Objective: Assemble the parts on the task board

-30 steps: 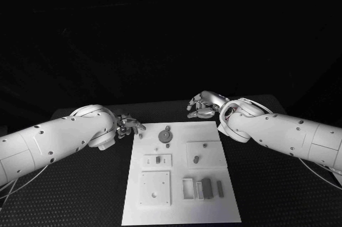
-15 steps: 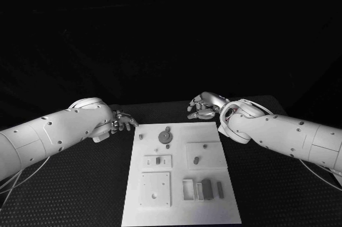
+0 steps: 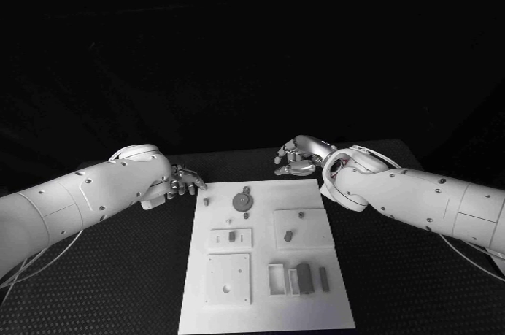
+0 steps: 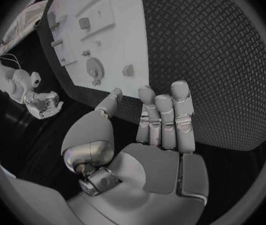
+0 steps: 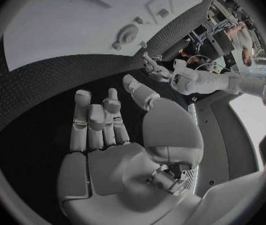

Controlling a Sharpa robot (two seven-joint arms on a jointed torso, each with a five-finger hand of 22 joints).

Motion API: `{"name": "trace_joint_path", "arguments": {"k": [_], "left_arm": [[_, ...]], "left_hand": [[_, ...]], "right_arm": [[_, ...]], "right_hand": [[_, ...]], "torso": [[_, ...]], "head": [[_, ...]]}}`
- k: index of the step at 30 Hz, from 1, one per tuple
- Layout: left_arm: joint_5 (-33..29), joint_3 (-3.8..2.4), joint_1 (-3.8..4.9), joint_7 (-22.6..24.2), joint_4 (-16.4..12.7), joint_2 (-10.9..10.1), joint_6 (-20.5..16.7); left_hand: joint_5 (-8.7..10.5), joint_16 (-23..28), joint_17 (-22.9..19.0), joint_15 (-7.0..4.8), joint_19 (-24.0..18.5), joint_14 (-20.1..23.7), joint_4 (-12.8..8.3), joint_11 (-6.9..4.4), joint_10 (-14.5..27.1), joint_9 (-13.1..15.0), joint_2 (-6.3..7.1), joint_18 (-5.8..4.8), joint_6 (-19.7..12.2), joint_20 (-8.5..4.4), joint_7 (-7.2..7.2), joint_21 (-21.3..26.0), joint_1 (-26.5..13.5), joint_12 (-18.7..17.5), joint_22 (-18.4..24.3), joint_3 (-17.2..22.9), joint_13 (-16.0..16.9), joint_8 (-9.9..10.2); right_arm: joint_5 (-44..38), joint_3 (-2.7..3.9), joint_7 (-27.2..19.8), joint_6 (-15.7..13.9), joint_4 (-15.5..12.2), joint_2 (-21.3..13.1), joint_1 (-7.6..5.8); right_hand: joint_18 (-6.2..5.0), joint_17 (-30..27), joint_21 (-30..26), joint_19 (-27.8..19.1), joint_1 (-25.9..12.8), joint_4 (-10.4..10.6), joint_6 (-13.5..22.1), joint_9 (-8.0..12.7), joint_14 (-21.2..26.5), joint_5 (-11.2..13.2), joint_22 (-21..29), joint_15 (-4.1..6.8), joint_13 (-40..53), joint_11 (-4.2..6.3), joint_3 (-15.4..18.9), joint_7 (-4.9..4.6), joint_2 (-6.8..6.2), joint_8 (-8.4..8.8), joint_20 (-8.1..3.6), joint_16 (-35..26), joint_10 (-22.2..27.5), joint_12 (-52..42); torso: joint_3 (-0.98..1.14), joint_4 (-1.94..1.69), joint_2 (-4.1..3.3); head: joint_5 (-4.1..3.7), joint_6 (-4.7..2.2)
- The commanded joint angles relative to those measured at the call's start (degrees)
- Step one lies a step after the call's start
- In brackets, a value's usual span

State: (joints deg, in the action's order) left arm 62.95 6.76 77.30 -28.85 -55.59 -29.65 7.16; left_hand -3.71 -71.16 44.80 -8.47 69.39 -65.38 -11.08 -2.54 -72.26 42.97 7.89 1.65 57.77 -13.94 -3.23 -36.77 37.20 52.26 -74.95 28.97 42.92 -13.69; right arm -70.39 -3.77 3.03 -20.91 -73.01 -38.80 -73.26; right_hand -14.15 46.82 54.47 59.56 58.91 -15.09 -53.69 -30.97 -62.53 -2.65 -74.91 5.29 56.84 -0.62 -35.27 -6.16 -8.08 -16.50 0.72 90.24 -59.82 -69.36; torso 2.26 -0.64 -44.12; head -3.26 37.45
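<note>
The left hand [image 3: 186,180] is held just off the far left corner of the white board [image 3: 267,306], above the black table [image 3: 126,276]; in the left wrist view its fingers [image 4: 164,117] are seen stretched out side by side, the thumb set apart, with nothing held. The right hand [image 3: 300,156] is held beyond the board's far edge, near its right corner; its fingers [image 5: 98,120] are likewise spread loosely and nothing is gripped.

The board is laid lengthwise on the middle of the table. A square plate with a small hole [image 3: 228,278] is seen at the near left of the board, and a second raised square [image 3: 303,228] toward the right edge, with a small peg [image 3: 288,236] standing on it. A smaller plate with an upright piece [image 3: 233,236] is placed at the left of the middle. Several dark blocks [image 3: 305,276] are grouped beside an open frame [image 3: 278,278] near the right near corner. A round disc [image 3: 243,201] lies close to the far edge, with a small peg [image 3: 207,201] to its left.
</note>
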Motion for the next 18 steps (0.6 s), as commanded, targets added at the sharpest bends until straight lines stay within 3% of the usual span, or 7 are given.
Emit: {"name": "trace_joint_path", "arguments": {"k": [1, 18], "left_arm": [[0.1, 0.03, -0.26, 1.5, 0.5, 0.6, 1.3], [-0.2, 0.29, -1.03, 2.1, 0.6, 1.5, 3.7]], "left_hand": [[-0.54, -0.3, -0.1, 0.05, -0.4, 0.4, 0.0, 0.14, 0.2, -0.1, -0.34, 1.62, -0.4, -0.01, -0.92, 0.1, 0.5, 0.3, -0.4, 0.0, 0.0, 0.2], [-1.52, -1.0, -0.2, -0.05, -0.4, 0.6, -1.0, 0.02, 0.3, -0.5, -2.01, 1.71, 0.2, 0.01, -0.78, -0.1, 1.1, 1.0, -0.9, -0.5, 0.2, -0.1]], "right_arm": [[0.0, 0.03, -0.4, 0.6, 0.0, 0.1, 0.01], [-0.1, 0.04, -0.4, 0.5, -0.1, 0.2, 0.01]], "right_hand": [[-0.85, 0.0, -0.2, -0.3, -0.2, -0.3, -0.5, -0.1, 0.3, -0.2, -0.8, 0.01, -0.1, -0.10, 0.0, -0.95, 0.46, 0.33, 0.09, -0.2, 0.3, 0.2], [-0.85, 0.0, -0.2, -0.4, -0.2, -0.3, -0.5, -0.1, 0.3, -0.2, -0.8, -0.01, -0.1, -0.12, 0.0, -0.97, 0.45, 0.35, 0.10, -0.2, 0.3, 0.2]], "torso": [[0.02, 0.11, -0.10], [0.02, -0.07, 0.04]], "head": [[-0.09, 0.05], [-0.14, 0.35]]}}
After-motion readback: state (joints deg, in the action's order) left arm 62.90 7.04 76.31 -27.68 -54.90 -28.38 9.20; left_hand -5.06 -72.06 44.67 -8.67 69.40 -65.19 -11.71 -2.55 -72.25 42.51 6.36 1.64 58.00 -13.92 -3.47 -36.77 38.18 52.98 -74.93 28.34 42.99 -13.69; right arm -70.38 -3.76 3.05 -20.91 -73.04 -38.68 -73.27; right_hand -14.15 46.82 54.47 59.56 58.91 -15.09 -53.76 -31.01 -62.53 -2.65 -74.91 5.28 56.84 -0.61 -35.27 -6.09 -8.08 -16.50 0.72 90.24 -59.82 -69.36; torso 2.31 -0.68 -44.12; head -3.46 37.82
